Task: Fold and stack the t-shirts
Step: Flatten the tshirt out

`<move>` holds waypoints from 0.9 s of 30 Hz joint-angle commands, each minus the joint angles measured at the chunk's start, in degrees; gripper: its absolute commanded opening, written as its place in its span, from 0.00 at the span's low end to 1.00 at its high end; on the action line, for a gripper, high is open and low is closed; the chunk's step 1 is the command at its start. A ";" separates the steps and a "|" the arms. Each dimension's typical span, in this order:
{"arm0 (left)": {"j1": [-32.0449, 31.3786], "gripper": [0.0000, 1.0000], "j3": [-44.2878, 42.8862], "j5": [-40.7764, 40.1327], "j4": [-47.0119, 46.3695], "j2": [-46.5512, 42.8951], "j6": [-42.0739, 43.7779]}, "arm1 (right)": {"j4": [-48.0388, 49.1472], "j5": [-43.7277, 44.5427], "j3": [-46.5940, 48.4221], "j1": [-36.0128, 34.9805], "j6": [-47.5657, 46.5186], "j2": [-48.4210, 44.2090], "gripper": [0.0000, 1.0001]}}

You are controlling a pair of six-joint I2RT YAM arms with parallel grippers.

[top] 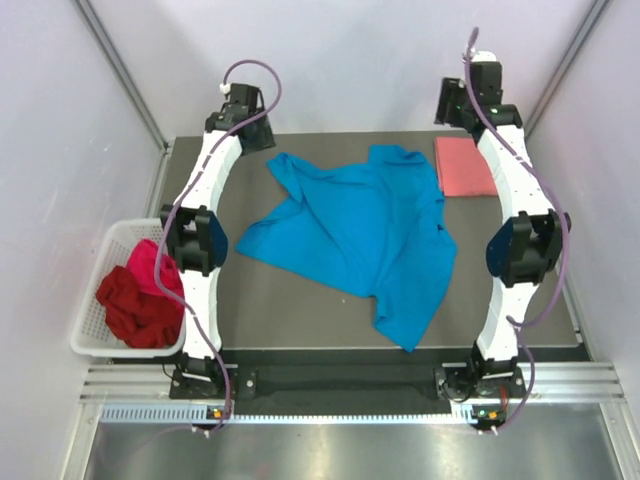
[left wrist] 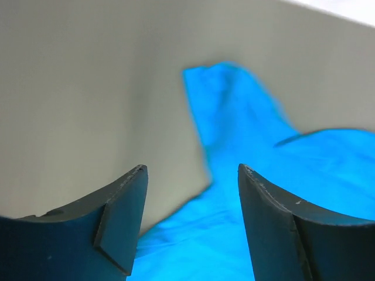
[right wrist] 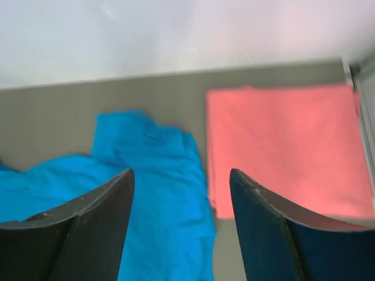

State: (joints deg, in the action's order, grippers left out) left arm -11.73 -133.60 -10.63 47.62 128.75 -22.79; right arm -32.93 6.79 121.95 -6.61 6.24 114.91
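Note:
A bright blue t-shirt lies crumpled and partly spread in the middle of the table. A salmon pink t-shirt lies folded flat at the back right. A dark red t-shirt and a magenta t-shirt are bunched in the basket at the left. My left gripper is open and empty above the blue shirt's back left corner. My right gripper is open and empty at the back right, above the gap between the blue shirt and the pink one.
A white lattice basket sits on the table's front left. Pale walls close in the table at the back and both sides. Both arms' elbows stand over the table's left and right edges.

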 commanded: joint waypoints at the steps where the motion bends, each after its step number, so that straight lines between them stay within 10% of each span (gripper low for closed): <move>1: 0.13 0.68 1.22 -1.15 0.46 -8.32 0.37 | -3.97 0.16 3.57 2.22 5.01 -4.95 0.67; 14: -3.83 0.43 46.90 1.58 -3.75 -34.96 -0.68 | -14.79 -17.49 -49.95 -9.46 10.63 -39.48 0.43; 27: -1.46 0.33 59.59 6.41 -3.49 -38.74 -9.11 | -18.05 -27.27 -86.87 -29.50 28.81 -67.43 0.40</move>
State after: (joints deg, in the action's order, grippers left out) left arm -13.26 -75.37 -5.48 46.11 93.36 -28.05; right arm -50.94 -17.52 38.98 -34.11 26.26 52.07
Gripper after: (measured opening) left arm 0.335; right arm 0.398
